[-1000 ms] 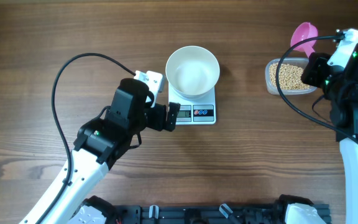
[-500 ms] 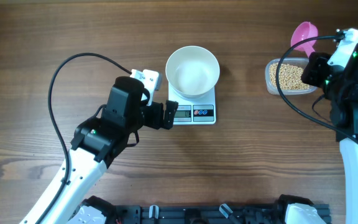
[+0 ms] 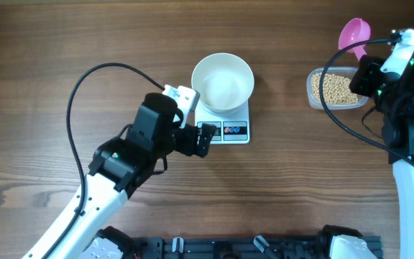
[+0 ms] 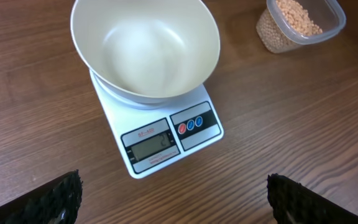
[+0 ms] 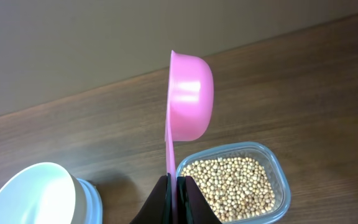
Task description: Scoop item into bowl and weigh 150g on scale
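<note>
Right gripper [image 5: 176,188] clamps the pink scoop [image 5: 190,93] beside the beans [image 5: 229,180] — ready to dip; left gripper [image 4: 176,198] gapes empty near the scale [image 4: 166,134].

Centre: bowl [image 3: 223,82] stacked on scale [image 3: 236,131], passage blocked there. Left of scale display: left gripper [image 3: 204,139], jaws spread wide. Upper right: tub [image 3: 312,90] of beans [image 3: 333,88], pink scoop [image 3: 353,32] held aloft by its handle. Bare table [image 3: 63,36] is seen between scale and tub, and across the upper left.
</note>
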